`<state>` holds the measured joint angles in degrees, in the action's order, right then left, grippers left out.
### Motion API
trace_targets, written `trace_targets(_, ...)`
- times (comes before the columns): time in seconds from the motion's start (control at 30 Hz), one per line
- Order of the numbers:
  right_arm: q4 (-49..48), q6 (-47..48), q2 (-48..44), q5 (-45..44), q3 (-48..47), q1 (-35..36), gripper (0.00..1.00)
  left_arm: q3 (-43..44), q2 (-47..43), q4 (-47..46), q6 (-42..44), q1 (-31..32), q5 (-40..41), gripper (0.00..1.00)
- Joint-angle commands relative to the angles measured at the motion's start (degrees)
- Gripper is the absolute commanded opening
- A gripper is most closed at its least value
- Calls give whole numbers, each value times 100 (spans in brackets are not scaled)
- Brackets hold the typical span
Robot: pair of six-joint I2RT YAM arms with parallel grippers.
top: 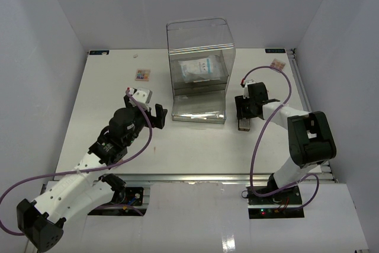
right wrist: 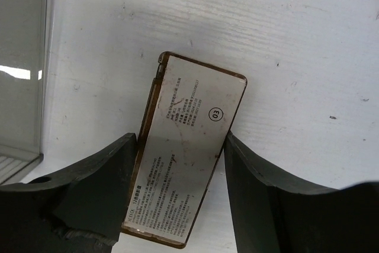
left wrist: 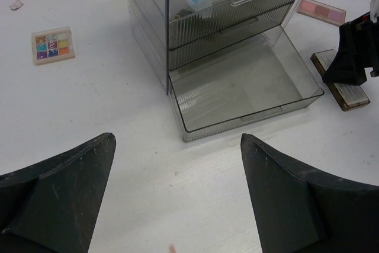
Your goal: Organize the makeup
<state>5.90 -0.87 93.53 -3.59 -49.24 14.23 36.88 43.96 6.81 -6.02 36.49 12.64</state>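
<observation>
Label side up on the table [right wrist: 296, 28], the gold compact [right wrist: 192, 117] is being pinched by the right pincer [right wrist: 180, 146], its fingers [right wrist: 254, 199] being pressed against both long edges at a middling spread. A circled "03" is being shown on the pale printed face, toward the end farthest from the palm; the rows of fine print beside it are too small to be read. The compact's long axis is being run outward from the palm along the fingers, the far end being swung slightly to the right, with a gold rim being shown along the left edge. Just left of this pincer, the pulled-out bottom drawer [left wrist: 308, 94] of the clear drawer box [top: 198, 34] is being seen. The left pincer [left wrist: 177, 140] is being held spread to its widest, nothing between its fingers. Ahead and to its left, the multicolour palette [left wrist: 53, 45] is lying flat; straight ahead, inside the box, the sachet packet [top: 198, 68] is being displayed, its blue print illegible.
</observation>
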Motion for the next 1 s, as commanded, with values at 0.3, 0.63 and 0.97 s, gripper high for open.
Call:
trace_targets(0.3, 151, 1614, -2212, 1766, 331, -38, 19, -67, -235, -162, -27, -60, -80, 98)
trace_targets(0.63, 867, 3765, -1632, 2266, -578, 1167, 13, -86, -202, -169, -29, -91, -24, 98)
trace_targets(0.97, 1050, 5285, -217, 1341, -1925, 2235, 13, -94, -88, -180, -13, -213, 40, 98)
